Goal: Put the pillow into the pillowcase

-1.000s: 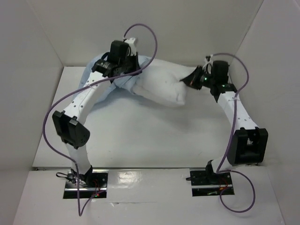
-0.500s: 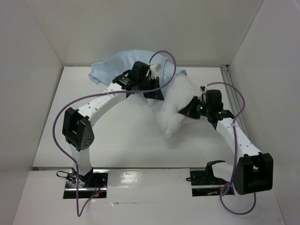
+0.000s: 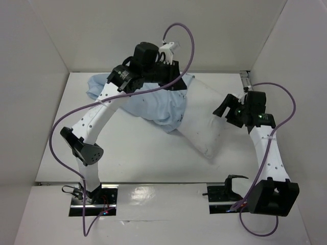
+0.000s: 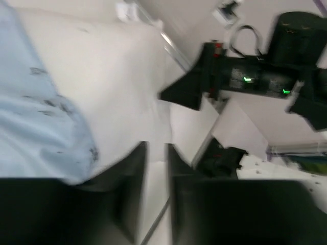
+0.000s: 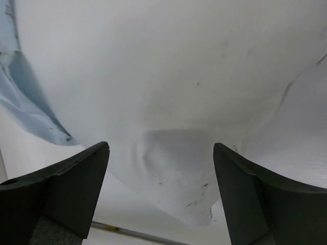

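The pillow (image 3: 204,122) lies slantwise on the table (image 3: 143,153), right of centre. Its far-left part is covered by the pillowcase (image 3: 148,104); I cannot tell whether it is inside or only under it. The left gripper (image 3: 176,81) hangs over the cloth's far edge, jaws a little apart with nothing between them, as far as the blur allows. The right gripper (image 3: 222,106) stands just beside the pillow's right flank, jaws spread wide and empty. The pillow looks light, plump and yielding, so I would pinch a corner or seam. The pillowcase looks thin, limp and likely to slip, so it is best taken by its open hem.
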You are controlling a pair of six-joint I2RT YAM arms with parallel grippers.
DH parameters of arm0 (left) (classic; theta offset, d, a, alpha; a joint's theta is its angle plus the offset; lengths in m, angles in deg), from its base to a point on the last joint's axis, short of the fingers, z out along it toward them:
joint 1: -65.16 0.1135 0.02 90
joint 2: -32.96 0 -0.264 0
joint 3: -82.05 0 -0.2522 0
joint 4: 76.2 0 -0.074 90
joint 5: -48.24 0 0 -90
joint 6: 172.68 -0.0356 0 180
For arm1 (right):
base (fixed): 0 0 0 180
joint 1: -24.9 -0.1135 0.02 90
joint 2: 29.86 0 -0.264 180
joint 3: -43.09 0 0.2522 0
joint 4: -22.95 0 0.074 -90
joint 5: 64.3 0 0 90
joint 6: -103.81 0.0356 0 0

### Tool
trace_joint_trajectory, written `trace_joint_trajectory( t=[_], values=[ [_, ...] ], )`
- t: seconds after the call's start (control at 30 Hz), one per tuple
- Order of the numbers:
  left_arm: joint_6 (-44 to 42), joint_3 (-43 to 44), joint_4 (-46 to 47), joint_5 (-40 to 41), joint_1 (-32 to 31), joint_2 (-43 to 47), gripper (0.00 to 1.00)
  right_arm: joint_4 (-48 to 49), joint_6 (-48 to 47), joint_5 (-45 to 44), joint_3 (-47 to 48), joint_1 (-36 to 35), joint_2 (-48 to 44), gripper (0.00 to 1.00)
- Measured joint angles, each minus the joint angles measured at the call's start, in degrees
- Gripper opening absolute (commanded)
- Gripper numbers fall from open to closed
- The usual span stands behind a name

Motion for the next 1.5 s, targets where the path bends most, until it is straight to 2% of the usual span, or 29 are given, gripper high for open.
trace_joint_trajectory(
  t=[0.03,0.07,0.1,0.13,0.17,0.2,0.3,0.43,0.6,0.8,0.9,1.03,1.07,1.13,1.17,1.2,1.23,1.37,1.4,1.43,1.47,1.5],
  values=[
    [-0.90,1.57,-0.81,1.57,0.48,0.00,0.15,-0.74,-0.22,-0.61,1.73,0.04,-0.13,0.90],
    [-1.53,2.43,-1.22,3.39,0.83,0.00,0.15,-1.38,-0.31,-1.44,3.26,0.07,-0.31,0.90],
    [-2.19,2.99,-1.55,5.25,1.09,-0.17,0.23,-2.16,-0.31,-2.25,4.72,0.15,-0.48,0.86],
    [-2.78,3.67,-1.95,7.48,1.42,-0.66,0.51,-2.89,-0.09,-3.74,5.68,0.15,-0.68,0.84],
    [-3.67,4.31,-2.01,9.42,1.64,-1.42,0.62,-3.28,0.26,-4.81,6.62,0.22,-1.07,0.84],
    [-3.78,5.11,-1.81,11.26,1.79,-2.54,0.69,-3.54,0.81,-5.66,6.86,0.39,-1.33,0.84],
    [-4.07,6.12,0.55,16.72,1.86,-6.73,0.94,-3.74,2.80,-7.19,6.97,1.44,-1.66,0.92],
    [-4.83,6.62,4.20,22.32,1.75,-13.35,0.98,-2.91,5.86,-7.17,6.99,1.88,1.03,0.99],
    [-8.26,9.60,8.31,29.92,0.20,-21.44,0.96,-1.40,8.15,-6.47,6.54,2.58,5.95,0.99],
    [-13.46,12.22,13.25,37.44,-3.15,-26.75,0.95,0.28,8.98,-5.68,2.97,3.45,6.71,0.99],
    [-15.56,13.05,14.88,39.87,-4.09,-28.39,0.89,1.77,9.18,-4.85,0.74,4.07,6.78,0.99],
    [-17.59,13.22,15.89,43.39,-4.17,-30.16,0.58,4.57,9.73,-1.81,-3.50,5.75,6.93,0.99],
    [-18.03,13.22,15.89,43.98,-4.17,-30.47,0.44,5.55,9.86,-0.74,-4.48,6.21,7.13,0.99],
    [-18.36,13.22,16.06,44.78,-4.15,-30.73,0.33,7.56,10.10,1.07,-6.03,6.60,7.37,0.99],
    [-18.53,13.22,16.11,45.09,-4.13,-30.75,0.24,8.68,10.25,1.86,-6.78,6.67,7.45,0.99],
    [-18.64,13.20,16.26,45.38,-4.11,-30.75,0.08,9.42,10.32,2.58,-7.28,6.80,7.56,0.99],
    [-18.69,13.22,16.46,45.62,-4.07,-30.75,0.00,10.01,10.27,3.02,-7.48,6.80,7.67,0.96],
    [-18.40,12.55,16.74,44.44,-3.96,-30.29,0.00,12.92,9.46,5.51,-7.76,6.88,8.17,0.65],
    [-18.27,11.21,16.70,43.04,-3.91,-29.46,0.00,14.19,9.31,6.86,-7.93,6.91,8.26,0.46],
    [-18.18,9.88,16.50,41.22,-3.93,-28.35,0.00,15.04,8.57,8.00,-8.04,6.84,8.41,0.35],
    [-18.05,8.72,16.31,39.21,-4.00,-27.17,0.00,16.06,8.33,9.66,-8.11,6.60,8.81,0.17],
    [-17.88,7.76,15.96,36.87,-4.26,-25.92,0.00,17.00,7.98,10.99,-8.09,6.08,9.25,0.10]
  ],
)
